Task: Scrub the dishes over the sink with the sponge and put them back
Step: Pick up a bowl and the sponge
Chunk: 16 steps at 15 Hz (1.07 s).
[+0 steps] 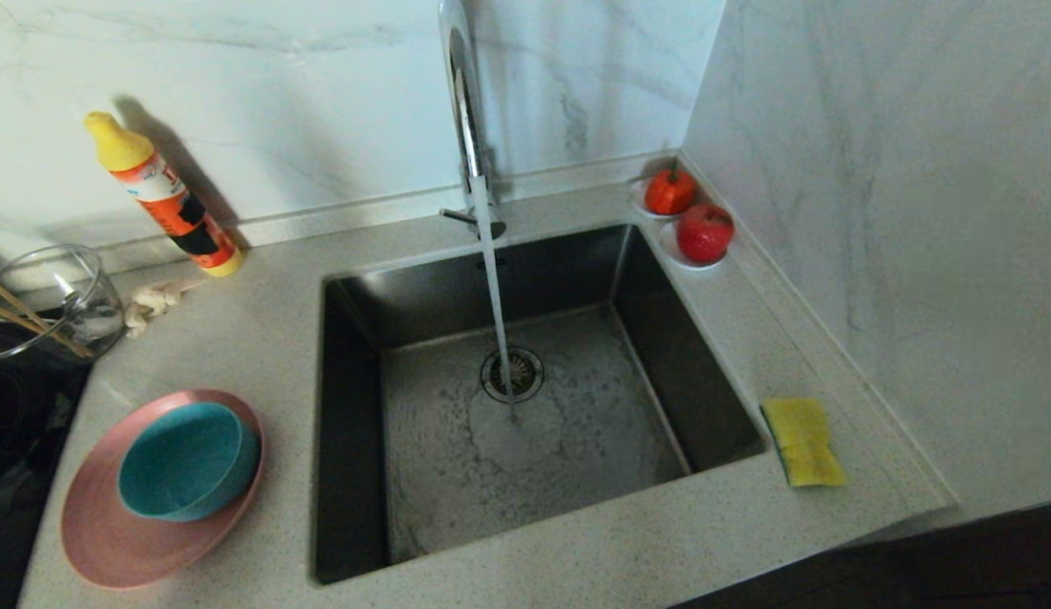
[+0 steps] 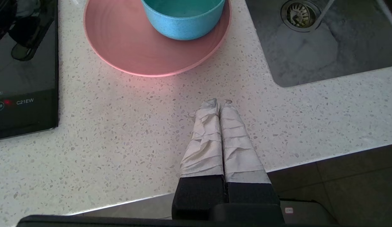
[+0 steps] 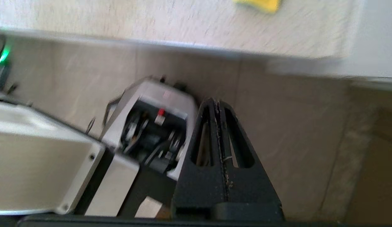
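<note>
Water runs from the tap (image 1: 466, 127) into the sink (image 1: 508, 406); nothing has been picked up, so I judge the task at its very start. Sponge (image 1: 803, 441) lies flat on the tabletop (image 1: 263, 338) just right of the sink, yellow face up. Teal bowl (image 1: 187, 461) sits inside the pink plate (image 1: 111, 533) on the tabletop left of the sink. Wooden sticks (image 1: 22, 317) lean in a glass jug (image 1: 64, 296) at the far left edge.

Left tool (image 2: 218, 102) is clenched and empty, hovering over bare tabletop near the plate's rim. Right tool (image 3: 217, 102) is also clenched and empty, below the tabletop's front edge, with the sponge only just showing beyond it.

Next move, in my judgement: bring the right tool above the tabletop, release it, and take the sponge; the left should go for a dish.

Neither arm shows in the head view. Right wrist view is motion-blurred. Jug and sticks are cut off by the frame.
</note>
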Motion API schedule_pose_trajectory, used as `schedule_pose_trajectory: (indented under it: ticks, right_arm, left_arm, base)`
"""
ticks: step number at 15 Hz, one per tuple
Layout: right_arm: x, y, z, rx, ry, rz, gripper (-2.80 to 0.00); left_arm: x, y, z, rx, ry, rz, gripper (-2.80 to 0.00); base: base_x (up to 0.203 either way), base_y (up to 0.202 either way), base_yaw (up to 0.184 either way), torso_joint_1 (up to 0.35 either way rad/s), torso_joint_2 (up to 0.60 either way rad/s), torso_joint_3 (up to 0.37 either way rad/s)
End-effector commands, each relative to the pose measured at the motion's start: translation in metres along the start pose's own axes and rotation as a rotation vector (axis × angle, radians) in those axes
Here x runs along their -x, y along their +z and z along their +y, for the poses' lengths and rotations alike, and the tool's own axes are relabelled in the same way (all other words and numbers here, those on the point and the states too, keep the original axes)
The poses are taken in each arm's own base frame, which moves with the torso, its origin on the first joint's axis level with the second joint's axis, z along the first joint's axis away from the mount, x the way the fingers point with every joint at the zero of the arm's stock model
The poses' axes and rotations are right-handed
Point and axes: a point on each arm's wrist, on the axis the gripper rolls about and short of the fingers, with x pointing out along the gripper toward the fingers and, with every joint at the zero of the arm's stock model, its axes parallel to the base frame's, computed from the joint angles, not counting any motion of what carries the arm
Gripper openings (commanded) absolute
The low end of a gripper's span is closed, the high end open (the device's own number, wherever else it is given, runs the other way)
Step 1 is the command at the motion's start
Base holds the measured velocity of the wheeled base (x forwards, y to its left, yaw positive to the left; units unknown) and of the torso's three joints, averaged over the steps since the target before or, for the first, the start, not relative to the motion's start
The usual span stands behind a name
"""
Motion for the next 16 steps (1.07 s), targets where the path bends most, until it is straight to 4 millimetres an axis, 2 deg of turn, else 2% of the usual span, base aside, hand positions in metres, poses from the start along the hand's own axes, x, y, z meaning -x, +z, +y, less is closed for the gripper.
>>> schedule_pose_trajectory:
  ticks: [1,6,11,14,16]
  right_arm:
    - [-0.022,0.007,-0.007,-0.031,0.032,0.105,-2.8]
    - [-0.054,0.022,-0.018,-0.082,0.061,0.225,-2.8]
    - [-0.08,0.047,-0.025,-0.157,0.078,0.259,-2.8]
    - [-0.105,0.056,-0.031,-0.175,0.003,0.266,-2.8]
    - [-0.115,0.059,-0.029,-0.188,-0.021,0.263,-2.8]
  left_arm:
    - [0.0,0.0,0.0,0.0,0.001,0.003,-2.8]
    - [0.0,0.0,0.0,0.0,0.001,0.003,-2.8]
    - [0.0,0.0,0.0,0.0,0.001,0.003,-2.8]
    - [0.0,0.0,0.0,0.0,0.001,0.002,-2.8]
    - [0.0,0.0,0.0,0.0,0.001,0.002,-2.8]
  base:
    - [0.0,0.0,0.0,0.0,0.0,0.0]
    - [0.0,0.0,0.0,0.0,0.0,0.0]
    - [0.0,0.0,0.0,0.0,0.0,0.0]
    - [0.0,0.0,0.0,0.0,0.0,0.0]
    - [0.0,0.0,0.0,0.0,0.0,0.0]
